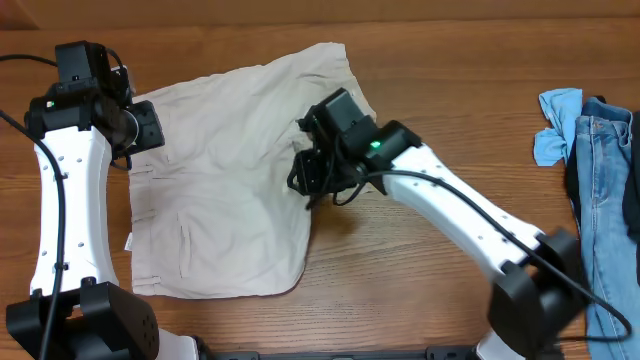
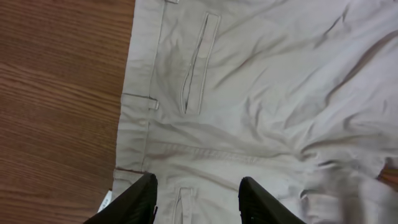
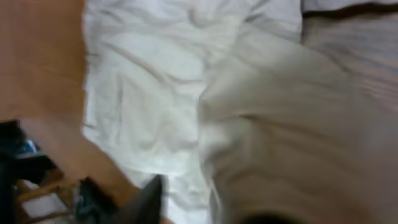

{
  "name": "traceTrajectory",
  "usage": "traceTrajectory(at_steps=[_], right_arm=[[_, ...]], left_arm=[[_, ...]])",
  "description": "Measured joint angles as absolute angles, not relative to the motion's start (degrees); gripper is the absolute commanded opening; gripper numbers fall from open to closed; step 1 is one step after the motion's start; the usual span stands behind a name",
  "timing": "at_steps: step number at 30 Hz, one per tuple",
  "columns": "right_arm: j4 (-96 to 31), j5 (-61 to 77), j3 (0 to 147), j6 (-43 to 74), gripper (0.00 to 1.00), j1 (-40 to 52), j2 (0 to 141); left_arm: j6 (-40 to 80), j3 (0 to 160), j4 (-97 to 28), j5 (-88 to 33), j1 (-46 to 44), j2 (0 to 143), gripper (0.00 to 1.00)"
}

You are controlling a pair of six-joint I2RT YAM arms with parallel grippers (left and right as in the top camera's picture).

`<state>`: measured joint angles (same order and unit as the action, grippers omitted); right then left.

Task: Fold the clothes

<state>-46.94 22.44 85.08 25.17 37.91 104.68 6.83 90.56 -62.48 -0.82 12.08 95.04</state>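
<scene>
The pale beige shorts (image 1: 215,190) lie spread and wrinkled on the wooden table, with the waistband along their left edge. The left wrist view shows the waistband, a belt loop and a welt pocket (image 2: 196,65). My left gripper (image 1: 150,128) is open and hovers well above the waistband edge (image 2: 198,186), holding nothing. My right gripper (image 1: 318,175) is at the shorts' right edge. In the blurred right wrist view its jaws (image 3: 208,208) look spread apart. A raised fold of the shorts (image 3: 292,124) covers the right finger.
A pile of blue jeans (image 1: 605,190) and a light blue garment (image 1: 555,125) lie at the table's right edge. Bare wood (image 1: 400,270) shows in front of and to the right of the shorts.
</scene>
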Motion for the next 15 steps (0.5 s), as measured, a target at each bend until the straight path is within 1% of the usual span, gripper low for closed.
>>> traceTrajectory(at_steps=[1, 2, 8, 9, 11, 12, 13, 15], right_arm=[[-46.54, 22.04, 85.06, 24.38, 0.73, 37.91, 106.15], [-46.68, 21.56, 85.06, 23.92, 0.74, 37.91, 107.39], [-53.95, 14.66, 84.97, 20.95, 0.75, 37.89, 108.66], [-56.1, 14.17, 84.97, 20.73, 0.59, 37.91, 108.66], [-58.81, 13.47, 84.95, 20.49, 0.32, 37.91, 108.66], [-59.05, 13.5, 84.95, 20.36, 0.23, 37.91, 108.66], [-59.07, 13.54, 84.95, 20.45, 0.17, 37.91, 108.66], [-58.04, 14.22, 84.95, 20.53, 0.1, 38.0, 108.66]], left_arm=[[6.83, 90.56, -62.7, -0.82, 12.01, 95.04, 0.46], [6.81, 90.56, -62.83, -0.82, 11.97, 95.04, 0.46], [5.78, 90.56, -63.05, -0.82, 10.55, 95.04, 0.46], [5.72, 90.56, -63.05, -0.82, 10.41, 95.04, 0.46], [5.5, 90.56, -63.07, -0.82, 9.93, 95.04, 0.46], [5.41, 90.56, -63.05, -0.82, 9.72, 95.04, 0.46], [5.34, 90.56, -63.05, -0.82, 9.69, 95.04, 0.45], [5.32, 90.56, -63.05, -0.84, 9.34, 95.04, 0.45]])
